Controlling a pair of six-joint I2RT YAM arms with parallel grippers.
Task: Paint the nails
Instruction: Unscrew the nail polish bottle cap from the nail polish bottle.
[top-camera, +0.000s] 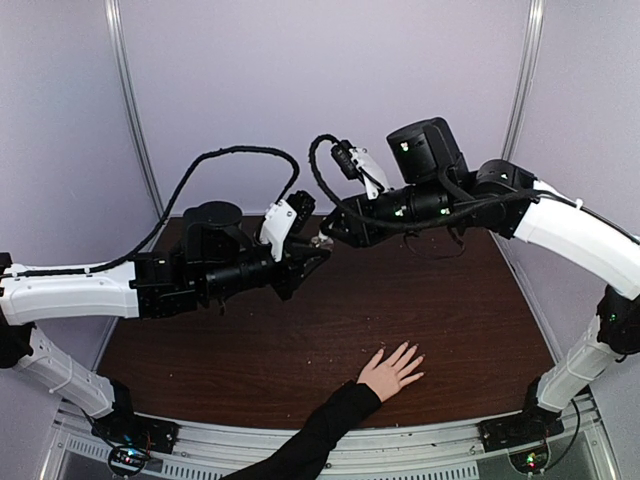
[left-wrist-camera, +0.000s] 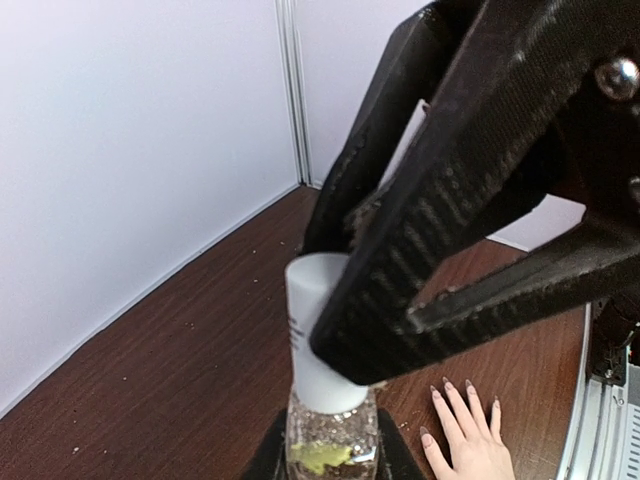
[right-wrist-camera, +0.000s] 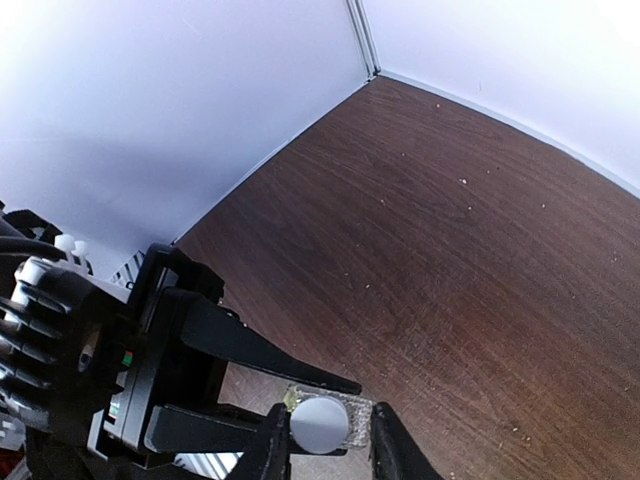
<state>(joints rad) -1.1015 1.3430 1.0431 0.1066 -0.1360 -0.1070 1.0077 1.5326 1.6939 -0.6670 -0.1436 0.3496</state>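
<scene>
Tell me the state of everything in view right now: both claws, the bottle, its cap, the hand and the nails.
left claw: shut on the glass bottle
right claw: jaws either side of the white cap, grip unclear
glass bottle: held above the table, capped
white cap: on the bottle
hand: flat on the table, palm down, fingers spread
nails: pale, no paint visible

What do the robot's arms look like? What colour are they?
The left arm and right arm have long white tube-shaped shells joined by chunky black joints. Black cables loop over them, and tiny green lights glow on the joints. The left gripper and right gripper are black, each with two slim fingers.
</scene>
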